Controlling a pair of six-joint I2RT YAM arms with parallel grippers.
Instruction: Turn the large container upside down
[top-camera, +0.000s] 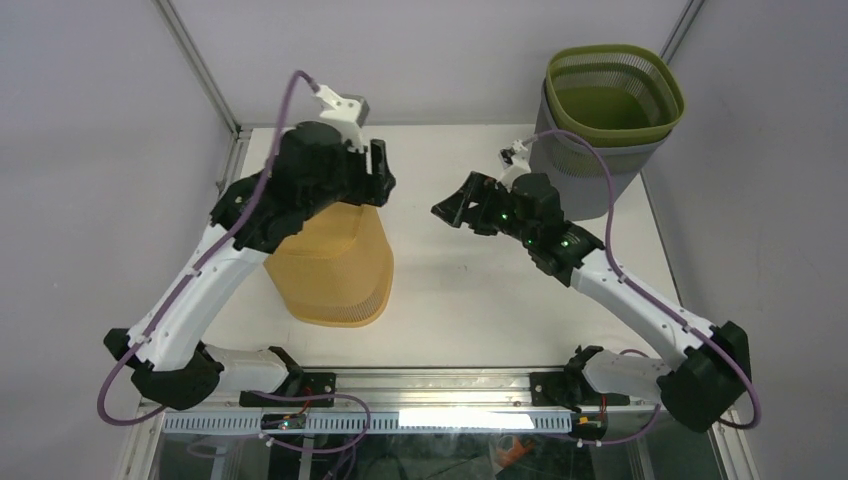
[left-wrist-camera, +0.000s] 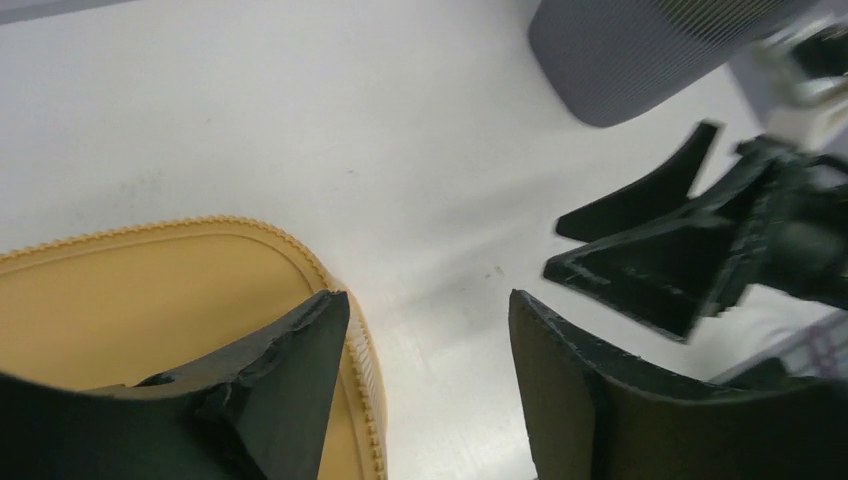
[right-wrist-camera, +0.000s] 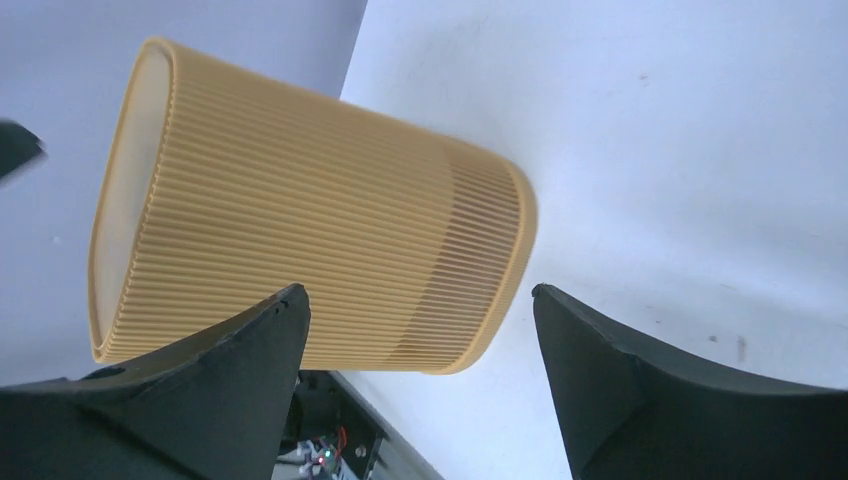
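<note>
The yellow ribbed container (top-camera: 335, 270) stands on the left of the table with its wide open rim down and its flat closed base up. It also shows in the right wrist view (right-wrist-camera: 300, 250). My left gripper (top-camera: 380, 172) hovers open and empty over the base's right edge; in the left wrist view (left-wrist-camera: 430, 310) one finger is above the base (left-wrist-camera: 150, 290) and the other above bare table. My right gripper (top-camera: 455, 210) is open and empty above the table's middle, pointing at the container (right-wrist-camera: 420, 295).
A green basket (top-camera: 615, 90) sits nested in a grey ribbed basket (top-camera: 590, 170) at the back right corner; the grey one shows in the left wrist view (left-wrist-camera: 640, 50). The right gripper's fingers (left-wrist-camera: 650, 250) are close to the left gripper.
</note>
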